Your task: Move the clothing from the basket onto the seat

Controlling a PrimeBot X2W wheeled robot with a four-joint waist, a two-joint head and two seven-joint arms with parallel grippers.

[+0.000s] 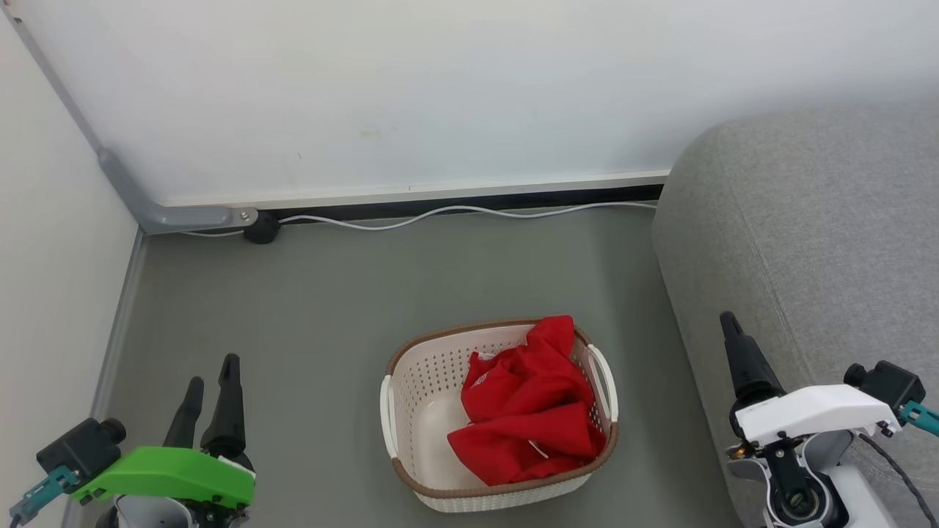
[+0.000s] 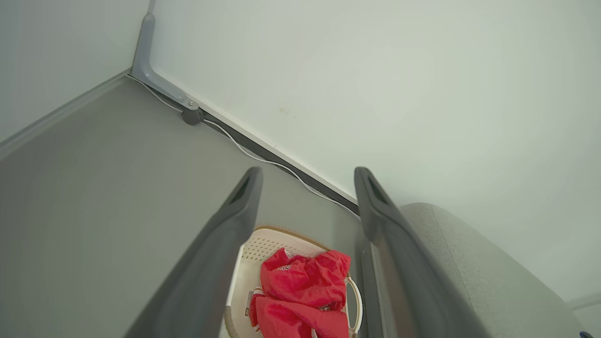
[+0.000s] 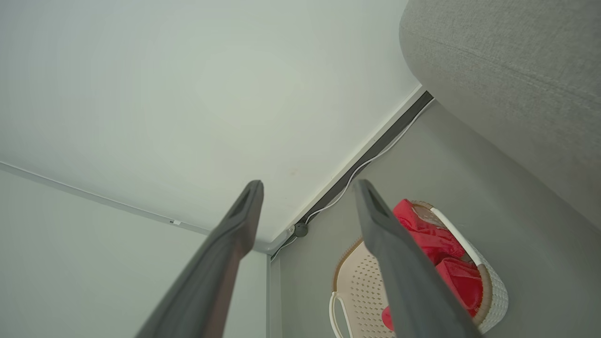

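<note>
On the grey floor [image 1: 330, 293], centre-near, the basket [image 1: 429, 370] is set upright, just left of the seat [image 1: 807, 235], w/ a narrow strip of floor seen btwn them. The clothing [image 1: 528, 411] is heaped inside the basket, bunched to its right side & raised over the far-right rim; the left part of the basket's bottom is left bare. Small white print is seen on one fold. The left gripper [image 1: 213, 372] is held at near left, above the floor & well apart from the basket; its fingers are spread, nothing gripped. The right gripper [image 3: 309, 187] is held at near right, by the seat's front edge, fingers likewise parted, nothing btwn them. A white cable [image 1: 440, 213] is run along the foot of the far wall [image 1: 440, 88], up to a grey conduit [image 1: 176, 218] at the far-left corner.
</note>
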